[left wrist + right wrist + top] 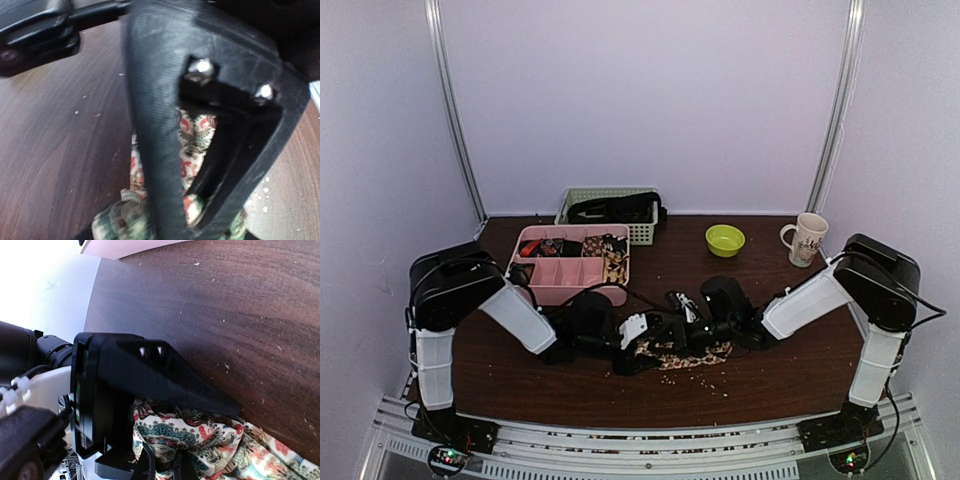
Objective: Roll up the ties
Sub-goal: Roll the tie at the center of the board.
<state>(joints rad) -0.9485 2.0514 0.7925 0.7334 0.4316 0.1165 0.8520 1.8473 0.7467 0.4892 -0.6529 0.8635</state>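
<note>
**Two claws meet on one patterned tie, low in the middle of the table**

In the overhead view the tie [695, 356] lies on the brown table [770, 385], just below the centre of the frame. An arm reaches in to it from each side.

The right claw [192, 442] is closed. Its own camera shows the flowered cloth gathered into a raised fold between the fingers at the bottom of the frame, so it appears to be pinching the tie. That grip probably forms the first turn of a roll, or pins one end so the cloth cannot slide.

The left claw [642, 348] sits close against the tie's left end. Its camera is mostly filled by one black finger [155, 150] with the print showing behind it, and I cannot tell whether that claw is wide or narrow. Being so near, it is probably there to steady or feed the cloth.

Up and to the left, a pink tray [570, 293] holds patterned cloth in its right-hand compartment, which is probably where finished rolls go.
</note>
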